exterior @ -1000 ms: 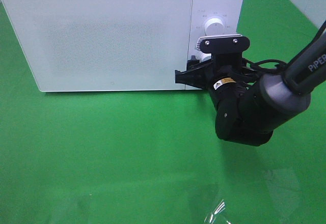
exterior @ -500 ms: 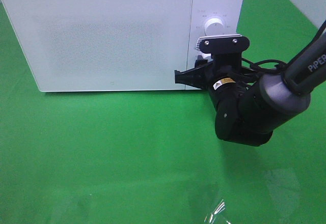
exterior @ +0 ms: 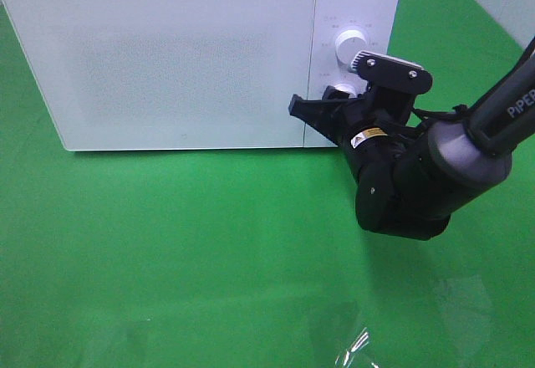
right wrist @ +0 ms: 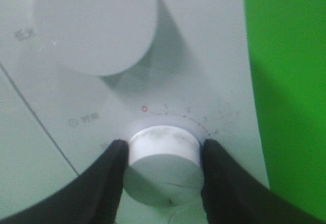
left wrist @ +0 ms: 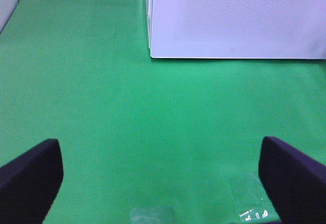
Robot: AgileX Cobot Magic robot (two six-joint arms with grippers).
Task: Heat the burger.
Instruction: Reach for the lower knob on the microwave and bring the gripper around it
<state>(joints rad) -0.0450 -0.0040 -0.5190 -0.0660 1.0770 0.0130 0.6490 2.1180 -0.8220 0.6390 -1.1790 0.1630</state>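
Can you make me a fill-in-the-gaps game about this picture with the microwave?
The right tool pinches a white ___ on the microwave. The door is ___. The left tool is wide ___, holding nothing. The cloth is coloured ___.
Missing words: knob, closed, open, green.
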